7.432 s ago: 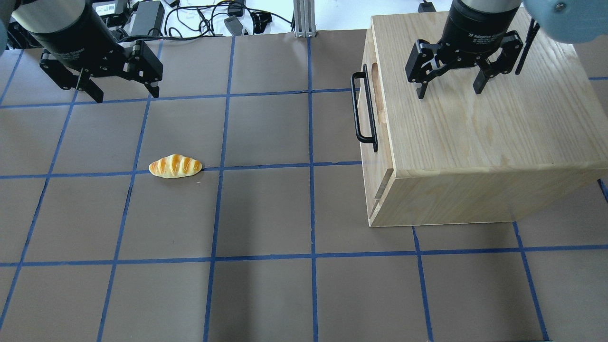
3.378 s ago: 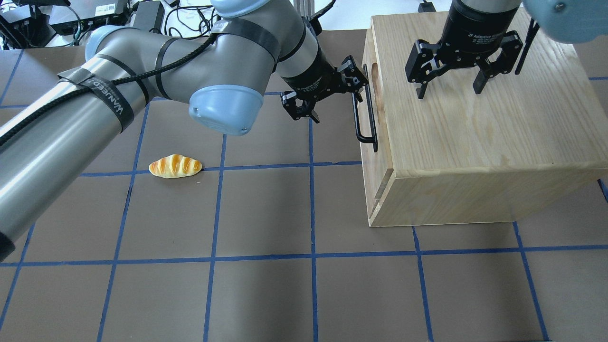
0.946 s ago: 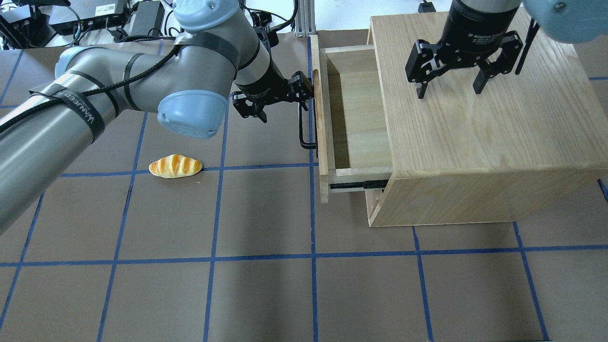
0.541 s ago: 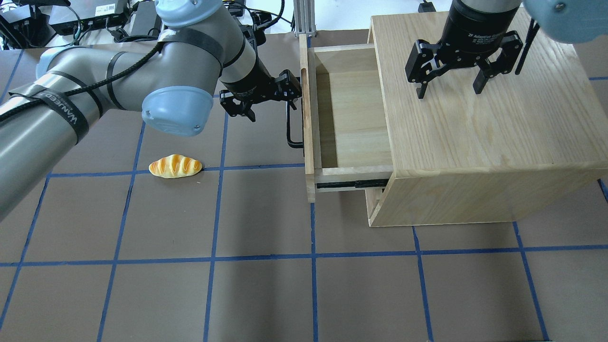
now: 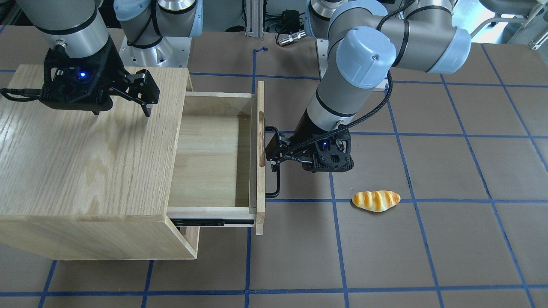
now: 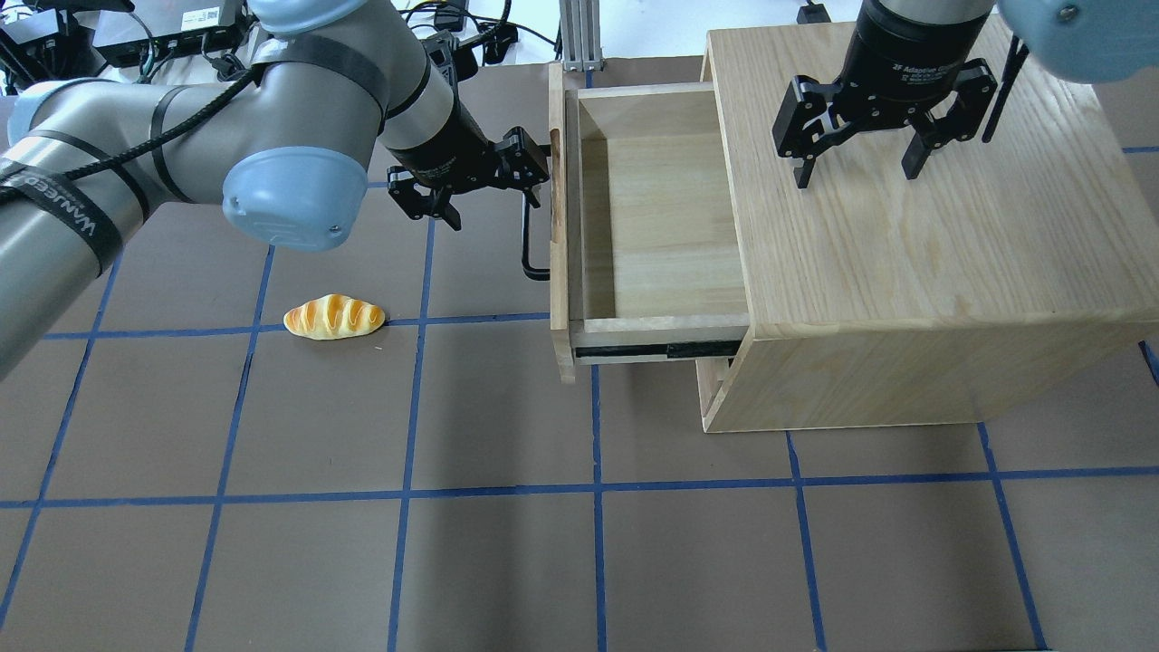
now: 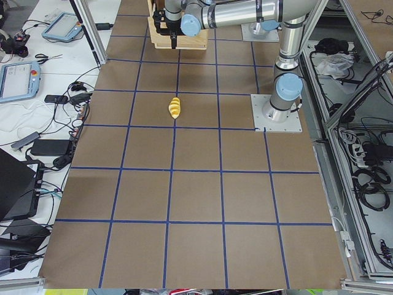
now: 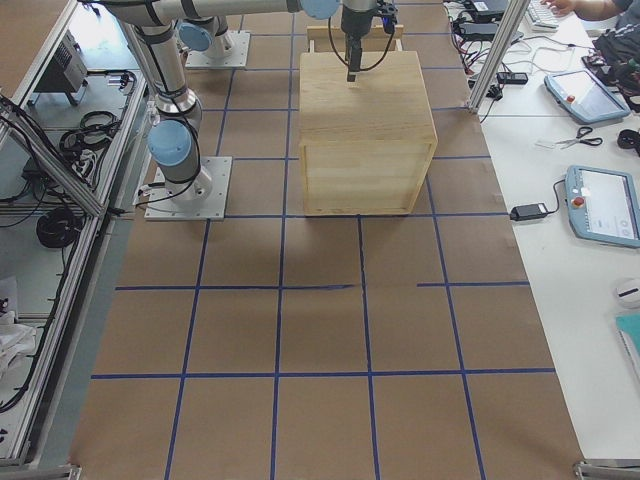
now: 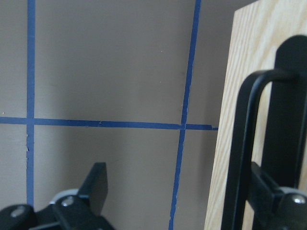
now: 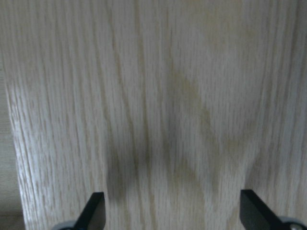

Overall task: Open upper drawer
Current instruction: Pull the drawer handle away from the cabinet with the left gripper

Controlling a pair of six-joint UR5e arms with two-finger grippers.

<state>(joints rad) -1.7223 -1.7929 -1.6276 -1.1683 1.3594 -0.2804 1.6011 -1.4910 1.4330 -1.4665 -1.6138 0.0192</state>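
The upper drawer [image 6: 652, 226] of pale wood stands pulled well out of the oak cabinet [image 6: 905, 272], its inside bare and a black slide rail [image 6: 661, 349] showing. In the front-facing view the drawer [image 5: 209, 158] is out to the right. My left gripper [image 6: 493, 190] is open, one finger hooked behind the black bar handle [image 6: 528, 244]. The left wrist view shows that handle [image 9: 244, 143] in front of one finger [image 9: 268, 191]. My right gripper [image 6: 857, 172] is open and empty just above the cabinet top [image 10: 172, 96].
A toy bread roll [image 6: 334, 317] lies on the brown table left of the drawer, also seen in the front-facing view [image 5: 376, 200]. Cables and power bricks [image 6: 272, 27] lie beyond the table's far edge. The lower front panel [image 6: 715, 380] stays shut.
My left gripper has pulled the handle leftward and the upper drawer has slid further out of the cabinet. The right gripper and the bread roll have not moved.
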